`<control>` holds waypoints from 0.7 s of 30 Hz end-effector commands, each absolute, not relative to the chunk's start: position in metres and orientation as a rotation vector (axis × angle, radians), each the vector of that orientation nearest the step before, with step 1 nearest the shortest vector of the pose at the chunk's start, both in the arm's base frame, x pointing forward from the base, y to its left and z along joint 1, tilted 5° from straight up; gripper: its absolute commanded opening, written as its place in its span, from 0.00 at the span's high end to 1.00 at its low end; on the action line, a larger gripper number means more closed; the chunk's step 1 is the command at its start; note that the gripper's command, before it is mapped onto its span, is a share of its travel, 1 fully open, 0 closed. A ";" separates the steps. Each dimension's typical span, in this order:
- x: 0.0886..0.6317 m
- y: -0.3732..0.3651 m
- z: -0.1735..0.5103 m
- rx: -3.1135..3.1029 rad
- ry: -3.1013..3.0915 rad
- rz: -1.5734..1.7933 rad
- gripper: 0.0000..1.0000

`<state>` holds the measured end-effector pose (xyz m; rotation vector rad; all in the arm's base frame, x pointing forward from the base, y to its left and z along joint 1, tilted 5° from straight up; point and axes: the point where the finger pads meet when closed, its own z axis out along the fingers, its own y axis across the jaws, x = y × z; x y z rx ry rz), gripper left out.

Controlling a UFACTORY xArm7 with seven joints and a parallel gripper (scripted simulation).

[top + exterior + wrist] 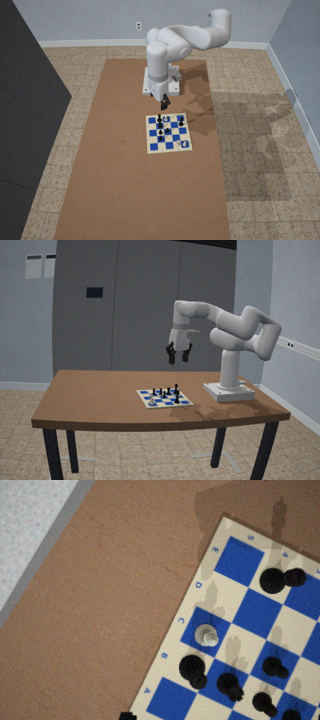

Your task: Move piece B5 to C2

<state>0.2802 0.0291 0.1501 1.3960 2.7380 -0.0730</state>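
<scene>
Black jaws wide apart, empty

worktop (103, 395): brown wood look, matt, smooth | board (168, 134): flat, matt, blue and cream squares | pieces: black ones slightly glossy, white ones pale matt | arm (232, 325): smooth white plastic shell, soft sheen | floor (258, 167): speckled tiles
</scene>
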 end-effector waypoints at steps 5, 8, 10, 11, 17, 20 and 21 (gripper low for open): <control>0.282 0.028 0.122 1.393 2.738 -0.070 0.00; 0.282 0.027 0.116 1.394 2.737 -0.071 0.00; 0.282 0.027 0.115 1.394 2.737 -0.071 0.00; 0.282 0.027 0.115 1.394 2.737 -0.071 0.57; 0.282 0.027 0.115 1.394 2.737 -0.071 0.57; 0.282 0.027 0.115 1.394 2.737 -0.071 0.57; 0.282 0.027 0.115 1.394 2.737 -0.071 0.57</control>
